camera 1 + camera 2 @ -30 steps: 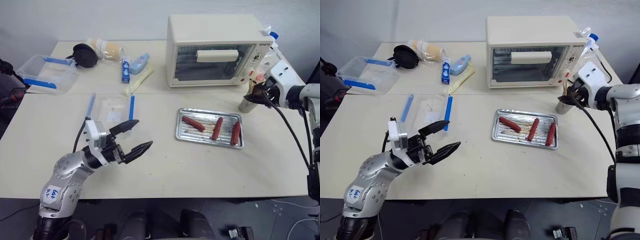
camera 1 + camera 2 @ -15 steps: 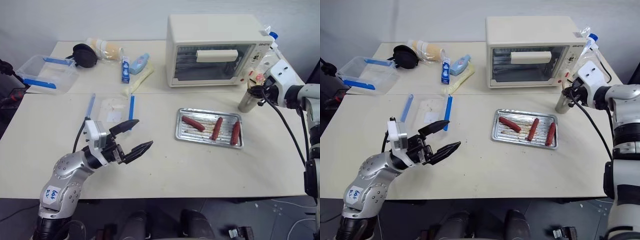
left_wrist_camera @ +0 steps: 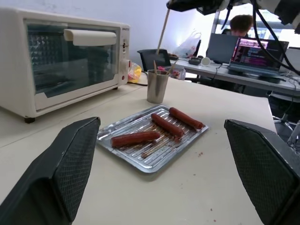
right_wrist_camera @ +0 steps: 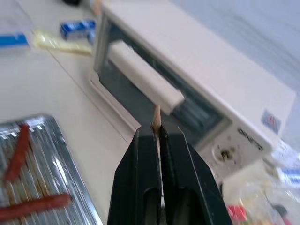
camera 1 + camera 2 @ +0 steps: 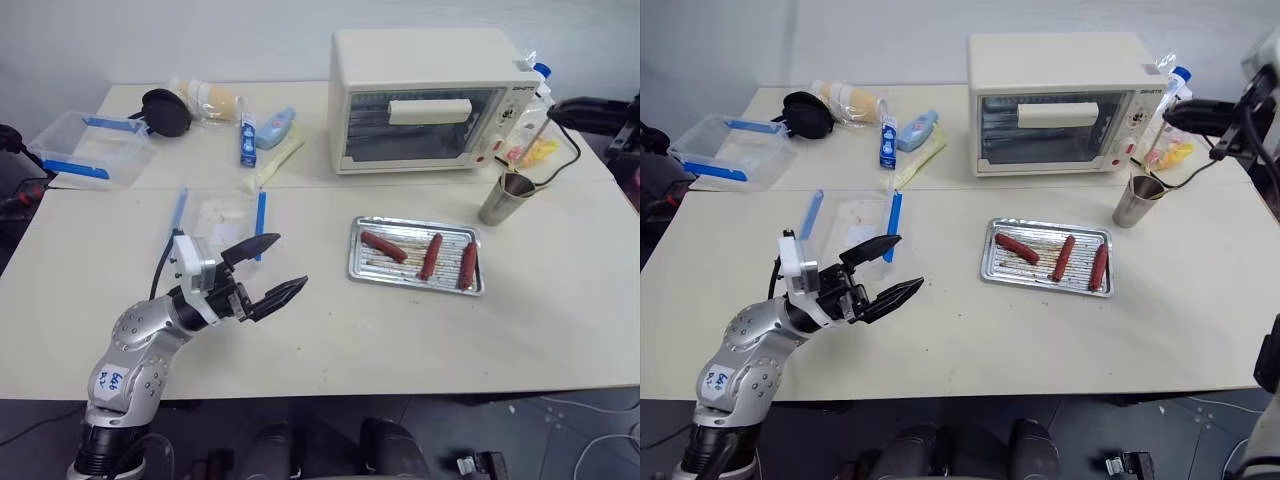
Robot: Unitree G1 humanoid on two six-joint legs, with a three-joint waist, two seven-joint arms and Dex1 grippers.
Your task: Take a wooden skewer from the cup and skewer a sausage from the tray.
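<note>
Your left end effector point(image 3: 159, 173) is spread wide, nothing between its fingers point(image 3: 58, 173). Ahead on the counter point(image 3: 197, 187) sits the tray point(image 3: 117, 145) with three sausages; nearest sausage point(image 3: 135, 138) lies crosswise. Beyond it stands the cup point(image 3: 157, 86), sticks inside. Right end effector point(image 3: 187, 4) is overhead, wooden skewer point(image 3: 163, 30) hanging down from it above the cup. Toaster oven point(image 3: 65, 61) beside the tray.

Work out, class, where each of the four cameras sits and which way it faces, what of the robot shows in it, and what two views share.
Left eye view: on the head, looking down over the table; open left gripper shows.
Right eye view: beside it, same scene; right gripper raised beyond the cup.
Left wrist view: looks between its own fingers at the tray and toaster oven.
Right wrist view: looks along shut fingers pinching the wooden skewer.
Shared: tray and toaster oven.
</note>
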